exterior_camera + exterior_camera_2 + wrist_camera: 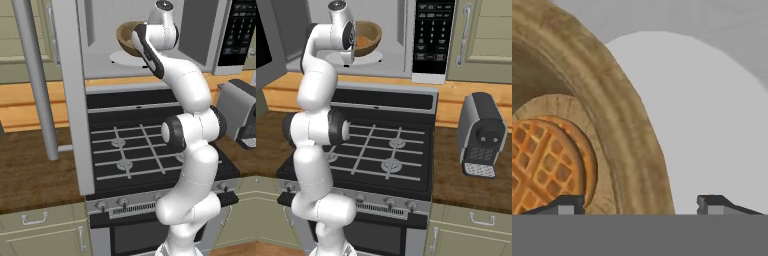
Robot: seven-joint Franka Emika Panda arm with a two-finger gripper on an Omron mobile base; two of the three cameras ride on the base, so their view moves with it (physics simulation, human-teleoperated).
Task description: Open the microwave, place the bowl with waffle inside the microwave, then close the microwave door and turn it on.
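Observation:
The microwave (100, 30) hangs above the stove with its door (70, 110) swung wide open to the left, bar handle (35, 80) facing left. Inside, the tan wooden bowl (127, 37) (370, 34) (617, 125) rests tipped on the white turntable (122, 60) (702, 115). The orange-brown waffle (362, 42) (542, 160) lies in it. My gripper (637, 204) reaches into the cavity and is open, one fingertip (564, 204) inside the bowl over the waffle, the other (712, 202) outside the rim, neither pressing on it.
The dark keypad panel (432, 37) is on the microwave's right. Below lies the black gas stove (135, 150) with its grates. A grey countertop appliance (481, 135) stands on the wooden counter to the right. Beige cabinets (486, 35) flank the microwave.

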